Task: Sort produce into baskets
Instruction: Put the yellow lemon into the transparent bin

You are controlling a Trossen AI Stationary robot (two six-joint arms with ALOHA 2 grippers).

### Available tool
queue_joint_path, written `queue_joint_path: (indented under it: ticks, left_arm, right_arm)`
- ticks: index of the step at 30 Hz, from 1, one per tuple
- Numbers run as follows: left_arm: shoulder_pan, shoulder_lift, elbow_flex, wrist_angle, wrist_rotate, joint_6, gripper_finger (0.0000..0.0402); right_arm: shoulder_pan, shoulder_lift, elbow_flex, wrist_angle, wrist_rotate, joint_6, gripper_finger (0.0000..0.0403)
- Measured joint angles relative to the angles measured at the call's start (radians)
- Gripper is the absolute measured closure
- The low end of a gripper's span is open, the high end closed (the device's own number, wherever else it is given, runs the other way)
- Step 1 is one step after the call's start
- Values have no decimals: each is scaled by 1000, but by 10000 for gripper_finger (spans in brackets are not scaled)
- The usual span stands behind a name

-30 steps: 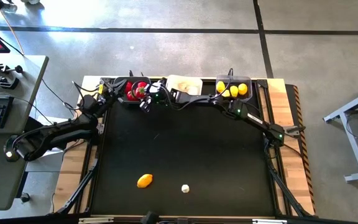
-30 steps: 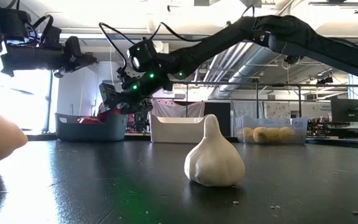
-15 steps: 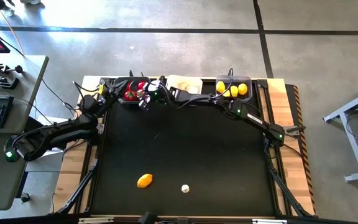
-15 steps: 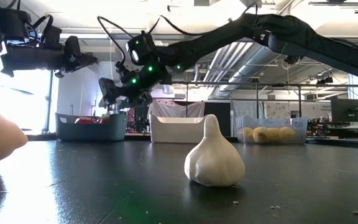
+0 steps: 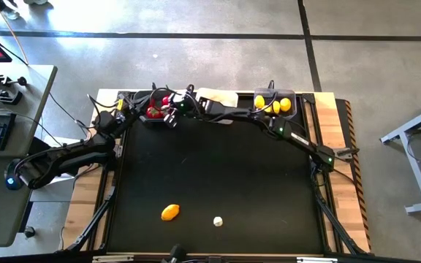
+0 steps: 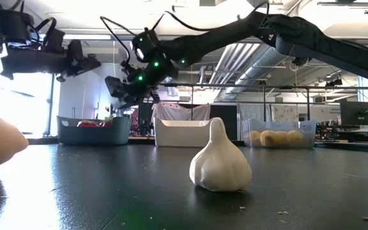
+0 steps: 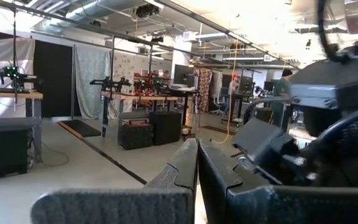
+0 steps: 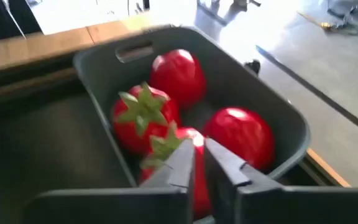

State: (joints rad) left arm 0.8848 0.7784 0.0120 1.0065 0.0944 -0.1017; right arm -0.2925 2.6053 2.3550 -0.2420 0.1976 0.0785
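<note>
Dark grey basket (image 8: 104, 65) at the table's far left corner held four tomatoes (image 8: 240, 135), one lying right under my right gripper (image 8: 199, 163). That gripper's fingers were together with nothing between them. A second ago it sat low at the basket's near rim in the low view; it had since lifted and hung above the basket (image 6: 93, 130). I judged the tomato drop done and the arm backing off.

The white basket (image 5: 218, 97) stood in the middle of the far edge, and a clear-looking bin of lemons (image 5: 275, 106) to its right. A lemon (image 5: 169, 212) and a garlic bulb (image 5: 218, 220) lay loose near the front edge, near each other but not touching, unmoved across the frames. Those two were left to sort, likely lemon to the right bin, garlic to the white one.

Left gripper (image 7: 197, 163) waited raised by the left far corner, fingers together, empty.
</note>
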Motion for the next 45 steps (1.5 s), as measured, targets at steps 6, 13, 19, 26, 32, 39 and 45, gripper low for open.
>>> queue_joint_path:
  ticks: [6, 13, 19, 26, 32, 39, 45]
  left_arm:
    - [0, 0, 0, -35, 0, 0, 402]
    - [0, -1, 0, -83, 0, 0, 402]
    - [0, -3, 0, -83, 0, 0, 402]
    - [0, -3, 0, -83, 0, 0, 402]
    - [0, -3, 0, -84, 0, 17, 401]
    - [-1, -2, 0, -97, 0, 18, 402]
    - [-2, 0, 0, -98, 8, 39, 402]
  right_arm:
    - [-20, -2, 0, -34, 10, 44, 379]
    - [-44, -46, 0, -176, 49, 13, 401]
    - [-19, -47, -2, -164, 90, -8, 402]
    - [14, -47, -2, -126, 93, -16, 403]
    - [37, -51, -81, -68, 83, -1, 403]
    - [74, -136, -249, 94, 85, 10, 403]
    - [87, -299, -525, 282, 83, 36, 403]
